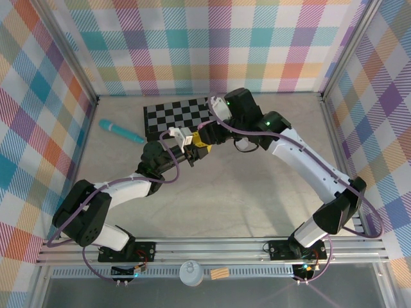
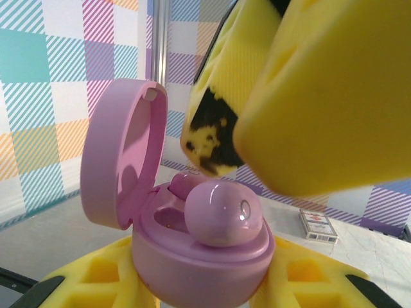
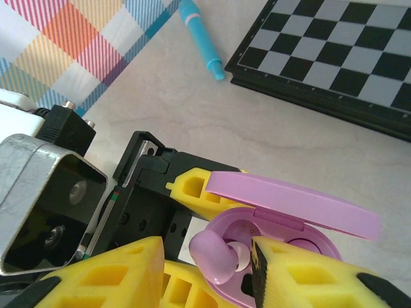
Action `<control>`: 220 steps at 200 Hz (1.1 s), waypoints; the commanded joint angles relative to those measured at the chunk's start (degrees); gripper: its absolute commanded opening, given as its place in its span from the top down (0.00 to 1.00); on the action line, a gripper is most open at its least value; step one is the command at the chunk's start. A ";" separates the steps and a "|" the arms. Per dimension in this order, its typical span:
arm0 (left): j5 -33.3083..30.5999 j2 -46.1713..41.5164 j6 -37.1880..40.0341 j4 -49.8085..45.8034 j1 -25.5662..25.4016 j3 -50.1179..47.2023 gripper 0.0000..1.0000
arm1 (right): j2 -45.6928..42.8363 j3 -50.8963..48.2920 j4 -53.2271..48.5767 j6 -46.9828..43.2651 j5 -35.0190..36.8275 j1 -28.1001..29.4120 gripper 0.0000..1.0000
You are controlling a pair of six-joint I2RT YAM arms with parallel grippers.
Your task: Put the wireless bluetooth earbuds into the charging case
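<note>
Resting half-seated in its well, the small glossy pink plastic earbud sits between the right pincer's parted yellow foam jaws, with slack on one side. Beneath, the left pincer is clamped on the open pink pebble-shaped plastic charging case. The bud is probably light, hard and slippery, so pinch its rounded body gently. Beyond the right pincer lie the pale marbled tabletop, a black-and-grey chessboard, a teal plastic pen and plaid walls.

No legible text anywhere; print on the small box too blurred.
</note>
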 commanded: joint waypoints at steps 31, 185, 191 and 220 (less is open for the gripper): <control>0.91 0.15 0.17 4.36 -0.73 1.85 0.78 | 2.20 2.88 -3.50 -3.50 2.18 1.18 0.63; 0.61 -0.51 0.51 4.42 -0.73 1.17 0.78 | 2.48 3.68 -2.01 3.41 3.13 1.55 0.78; 0.63 -0.41 0.53 4.52 -0.73 1.15 0.78 | 2.39 3.54 -1.74 4.04 2.77 1.50 0.78; 0.50 -0.56 0.53 4.88 -0.73 0.80 0.78 | 1.39 1.83 0.70 8.13 0.59 0.31 0.80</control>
